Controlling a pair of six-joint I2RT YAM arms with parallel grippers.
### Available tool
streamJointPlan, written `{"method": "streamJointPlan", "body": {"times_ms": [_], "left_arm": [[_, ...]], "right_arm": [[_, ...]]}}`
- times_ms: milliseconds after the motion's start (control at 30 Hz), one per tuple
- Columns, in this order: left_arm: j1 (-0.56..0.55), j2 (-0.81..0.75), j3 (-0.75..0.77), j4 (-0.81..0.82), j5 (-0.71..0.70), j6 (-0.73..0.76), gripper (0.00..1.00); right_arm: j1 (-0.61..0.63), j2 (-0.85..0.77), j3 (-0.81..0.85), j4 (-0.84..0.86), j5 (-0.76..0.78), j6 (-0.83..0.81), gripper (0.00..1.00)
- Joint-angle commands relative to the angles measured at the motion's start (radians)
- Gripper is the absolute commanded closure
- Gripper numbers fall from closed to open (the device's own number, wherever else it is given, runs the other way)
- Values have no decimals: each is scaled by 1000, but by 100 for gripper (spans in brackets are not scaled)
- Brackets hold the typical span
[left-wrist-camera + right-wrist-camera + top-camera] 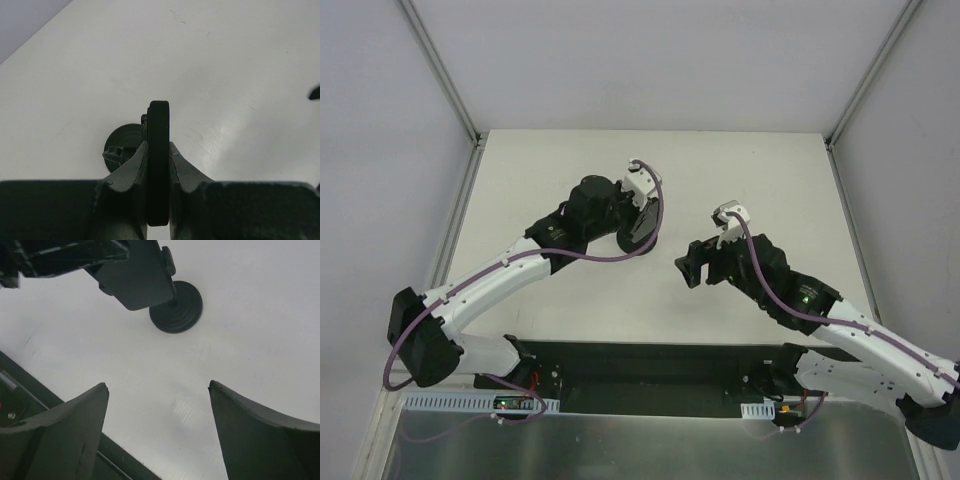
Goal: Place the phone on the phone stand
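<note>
The phone (158, 120) is a thin black slab, seen edge-on in the left wrist view. My left gripper (158, 146) is shut on it, one finger on each flat face. The phone stand (124, 142) hangs in the air just beyond and left of the phone, showing its round base and clamp cradle. From the right wrist camera the phone (141, 284) hangs in the air together with the phone stand (177, 307). My right gripper (159, 385) is open and holds nothing, a short way to the right of the stand. From above, the left gripper (632, 215) and right gripper (691, 266) face each other.
The white table (570, 170) is walled by grey panels with metal corner posts at the back. A black rail (650, 365) holding the arm bases runs along the near edge and shows in the right wrist view's lower left corner.
</note>
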Motion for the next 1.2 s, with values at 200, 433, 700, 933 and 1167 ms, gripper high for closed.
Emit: {"method": "streamJointPlan", "body": {"times_ms": [200,433,700,933,1167], "left_arm": [[18,-231,-116,-111,591,215,100],[77,-202,-93,-108,862,266,100],[98,-144,-38,-117,956,289,100],[100,-107,-21,-117,935,315,100],[95,-62,7,-71,918,303,100]], "right_arm": [[-412,49,-132,360,-947,-337,18],[-418,191,-57,318,-1081,-552,27],[-398,261,-15,295,-1122,-585,28],[-378,322,29,275,-1064,-601,46],[-372,328,2,295,-995,-508,100]]}}
